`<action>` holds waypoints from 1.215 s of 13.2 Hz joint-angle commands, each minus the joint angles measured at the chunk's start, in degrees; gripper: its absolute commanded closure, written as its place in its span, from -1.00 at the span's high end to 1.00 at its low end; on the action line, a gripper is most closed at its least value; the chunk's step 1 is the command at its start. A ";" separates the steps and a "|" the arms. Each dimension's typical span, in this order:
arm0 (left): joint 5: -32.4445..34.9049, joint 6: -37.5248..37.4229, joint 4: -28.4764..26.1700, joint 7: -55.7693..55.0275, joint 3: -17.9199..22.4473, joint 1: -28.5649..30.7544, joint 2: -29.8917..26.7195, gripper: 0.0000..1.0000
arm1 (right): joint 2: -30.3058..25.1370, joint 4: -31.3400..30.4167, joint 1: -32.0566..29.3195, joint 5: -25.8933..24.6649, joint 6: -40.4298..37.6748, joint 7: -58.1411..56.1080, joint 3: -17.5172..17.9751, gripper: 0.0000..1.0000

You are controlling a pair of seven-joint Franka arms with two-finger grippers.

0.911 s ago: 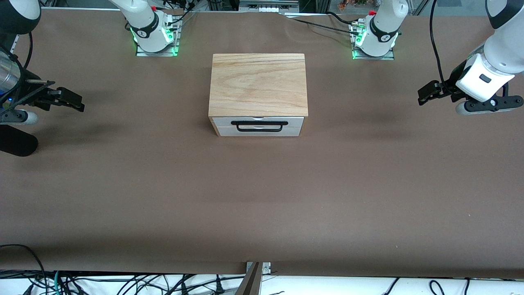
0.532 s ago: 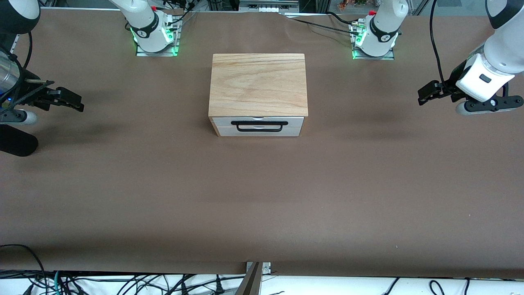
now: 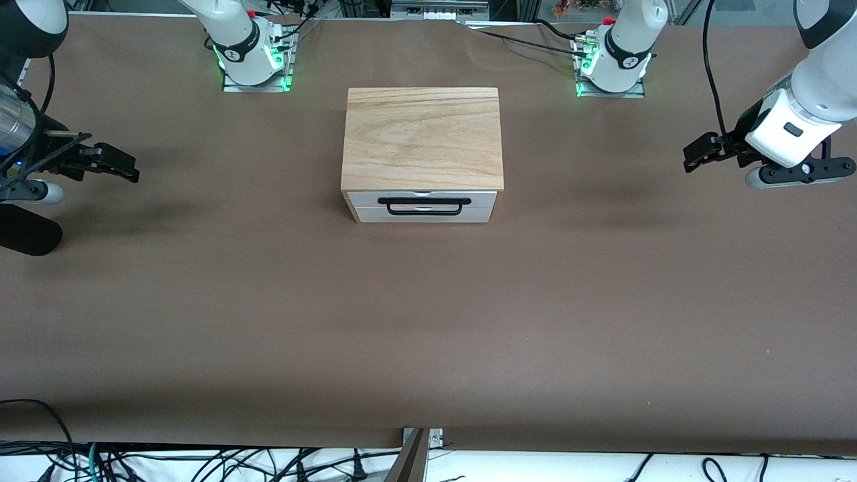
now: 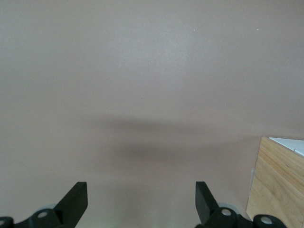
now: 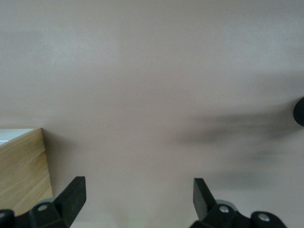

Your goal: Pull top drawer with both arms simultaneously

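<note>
A light wood cabinet [image 3: 422, 137] stands mid-table, and the top drawer [image 3: 485, 198] in its white front is pushed in flush. The drawer's long black bar handle [image 3: 424, 201] faces the front camera. My left gripper [image 3: 693, 155] hovers open over bare table at the left arm's end, well away from the cabinet. My right gripper [image 3: 127, 167] hovers open over the right arm's end, equally distant. In the left wrist view the left gripper [image 4: 141, 199] is open over brown table with the cabinet [image 4: 278, 185] at the edge. The right gripper [image 5: 137, 194] is likewise open, cabinet [image 5: 21, 171] beside it.
A plain white lower drawer front [image 3: 375, 215] sits under the top one. Green-lit arm bases [image 3: 254, 63] [image 3: 612, 67] stand along the table's back edge. A dark rounded object [image 3: 27, 234] lies below the right gripper at the table's end. Cables [image 3: 201, 462] hang off the front edge.
</note>
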 commanded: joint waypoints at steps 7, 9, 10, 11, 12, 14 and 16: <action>-0.40 -0.31 0.04 0.52 -0.54 0.51 0.20 1.00 | -4.24 -5.19 -0.31 0.88 0.65 -0.89 0.08 1.00; -1.64 -0.48 0.04 0.52 -0.46 0.51 0.20 1.00 | -4.94 -4.75 -0.31 0.88 0.30 -0.97 0.08 1.00; -1.65 -0.48 -0.04 0.43 -0.46 0.51 0.20 1.00 | -5.03 -4.31 -0.39 0.71 0.30 -0.97 -0.01 1.00; -1.65 -0.57 -0.05 0.35 -0.46 0.60 0.20 1.00 | -4.94 -3.44 -0.48 0.71 0.30 -1.41 -0.01 1.00; -1.65 -0.57 -0.05 0.35 -0.46 0.60 0.20 1.00 | -4.42 -2.82 -0.48 0.79 0.30 -1.41 -0.27 1.00; -1.65 -0.49 -0.05 0.26 -0.46 0.60 0.20 1.00 | -1.53 -1.15 -0.48 2.19 0.39 -1.06 -0.27 1.00; -1.65 -0.31 -0.05 0.35 -0.46 0.60 0.29 1.00 | 1.63 -1.32 -0.57 14.96 0.30 -1.24 -0.45 1.00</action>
